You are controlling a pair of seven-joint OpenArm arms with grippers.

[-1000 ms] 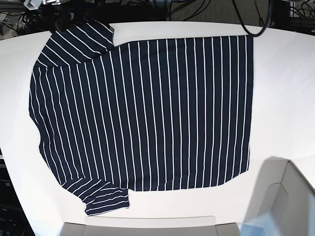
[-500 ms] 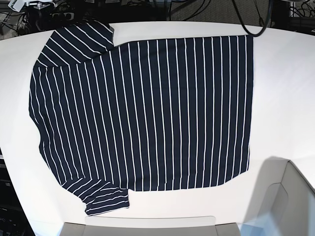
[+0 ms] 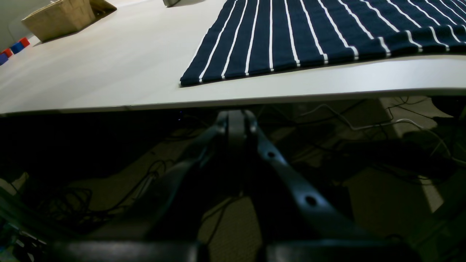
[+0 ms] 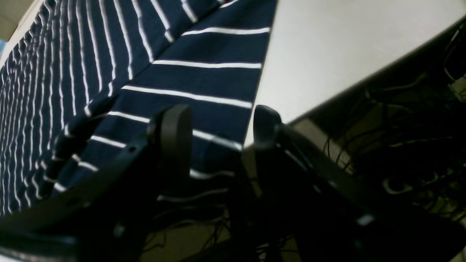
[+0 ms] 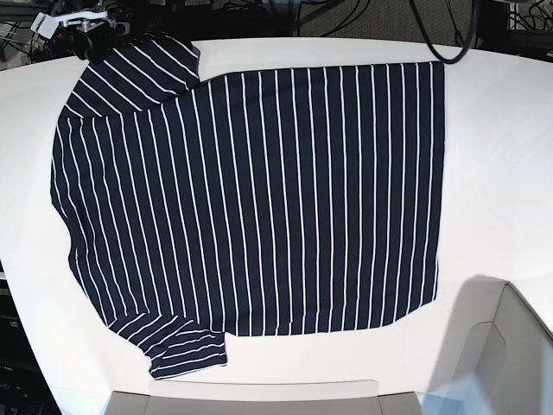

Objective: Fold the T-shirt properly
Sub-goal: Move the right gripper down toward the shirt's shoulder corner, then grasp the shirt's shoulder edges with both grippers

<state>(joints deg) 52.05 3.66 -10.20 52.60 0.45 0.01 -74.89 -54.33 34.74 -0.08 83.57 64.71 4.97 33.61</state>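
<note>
Left wrist: left gripper (image 3: 236, 122) hangs below the table edge (image 3: 255, 97), jaws pressed together, nothing in them. T-shirt (image 3: 320, 32) hem corner lies flat on the white top, near the rim. Cardboard box (image 3: 60, 16) sits far off at the other side.

Right wrist: right gripper (image 4: 218, 125) jaws spread wide, straddling the sleeve (image 4: 196, 91) edge where it runs to the table rim. One pad is over fabric, the other over bare table. Nothing pinched yet.

Base: T-shirt (image 5: 251, 199) spread flat across the table (image 5: 501, 156), hem toward the view's right, both sleeves at the left side. Right gripper (image 5: 82, 30) sits at the far-left sleeve corner. Left arm not in this view.

Step looks like the first sleeve grab. To do it well: get the lower jaw under the fabric at the rim, catch both layers, close fully before lifting, then fold the sleeve inward along the side seam without dragging the body.
</note>
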